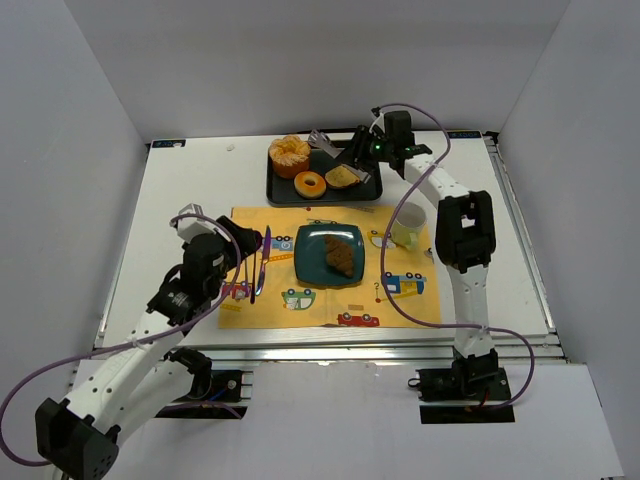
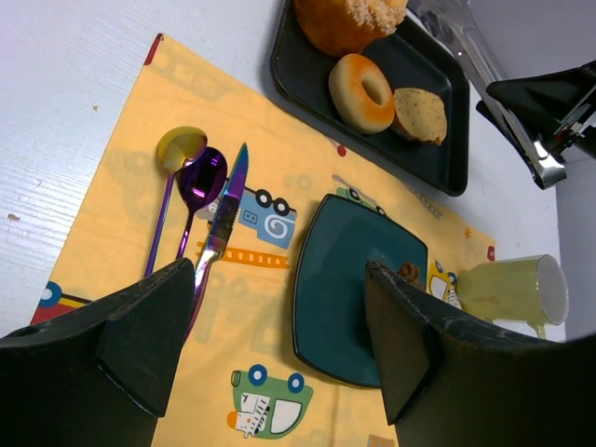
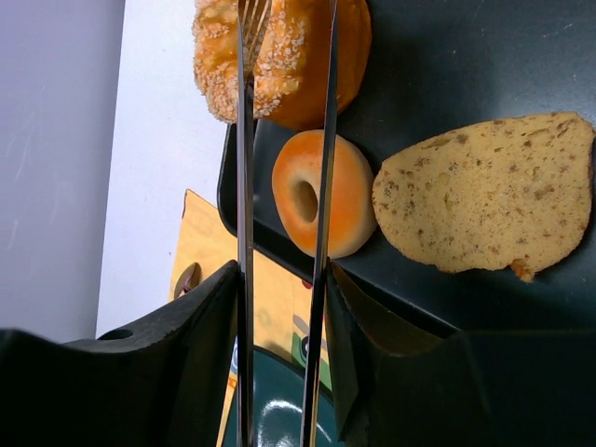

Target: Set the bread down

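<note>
The bread slice (image 3: 484, 196) lies flat in the black tray (image 3: 447, 56) beside the doughnut (image 3: 321, 196). It looks light, soft and crumbly, so pinch gently across its edges. The right pincer (image 3: 281, 293) clasps tongs (image 3: 245, 186); the left pincer (image 2: 279, 307) gapes empty.

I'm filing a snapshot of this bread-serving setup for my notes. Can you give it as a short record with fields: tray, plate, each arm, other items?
tray: holds bun, ring-shaped bagel, bread slice
plate: on the placemat, holds one brown pastry
right gripper: jaws closed on tongs, above the tray, tong tips near the bun
left gripper: jaws open, empty, above the placemat
other items: mug right of the plate; cutlery left of it
</note>
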Controlling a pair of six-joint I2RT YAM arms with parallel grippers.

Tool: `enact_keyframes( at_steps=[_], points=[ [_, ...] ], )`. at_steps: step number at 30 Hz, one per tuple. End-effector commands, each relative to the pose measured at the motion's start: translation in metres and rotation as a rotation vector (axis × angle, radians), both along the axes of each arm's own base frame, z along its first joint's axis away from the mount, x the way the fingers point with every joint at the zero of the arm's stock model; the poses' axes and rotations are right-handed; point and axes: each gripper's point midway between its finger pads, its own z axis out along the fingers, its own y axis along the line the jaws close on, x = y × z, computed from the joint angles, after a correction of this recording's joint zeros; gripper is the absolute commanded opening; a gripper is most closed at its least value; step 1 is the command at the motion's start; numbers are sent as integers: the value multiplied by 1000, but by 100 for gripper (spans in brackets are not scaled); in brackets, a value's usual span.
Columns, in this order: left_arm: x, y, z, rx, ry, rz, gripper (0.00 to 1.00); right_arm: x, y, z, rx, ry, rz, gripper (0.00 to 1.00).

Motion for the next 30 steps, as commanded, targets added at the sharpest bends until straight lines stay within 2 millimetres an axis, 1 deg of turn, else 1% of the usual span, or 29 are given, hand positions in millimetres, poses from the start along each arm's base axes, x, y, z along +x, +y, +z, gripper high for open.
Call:
enact_keyframes(
  at_steps=[1, 6, 10, 17, 19, 23, 24, 25, 28, 29, 30],
  points=[
    [5, 0, 6, -8, -12, 11, 82, 13, 11, 31, 67, -82, -2, 46],
    [7, -3, 4, -12, -6, 5, 82, 13, 19, 25, 99, -58, 14, 47],
    [5, -2, 2, -10, 3, 8, 82, 6, 28, 21, 115, -37, 34, 48],
    [2, 1, 2, -14, 3, 18, 82, 4, 33, 6, 106, -5, 25, 48],
    [1, 2, 3, -17, 1, 18, 82, 4, 35, 5, 111, -1, 28, 50],
    [0, 2, 3, -19, 1, 21, 82, 1, 41, 1, 123, 19, 31, 49],
    [0, 3, 3, -18, 0, 22, 82, -1, 42, 0, 124, 25, 34, 48],
    [-1, 3, 4, -21, -1, 23, 82, 0, 46, 5, 135, 1, 44, 46],
    [-2, 4, 6, -23, -5, 28, 82, -1, 47, 11, 158, -6, 50, 29],
    [-2, 5, 5, -23, -5, 29, 82, -1, 47, 20, 170, -24, 53, 19],
    [-2, 5, 7, -28, -9, 32, 82, -1, 45, 22, 185, -17, 48, 14]
  ],
)
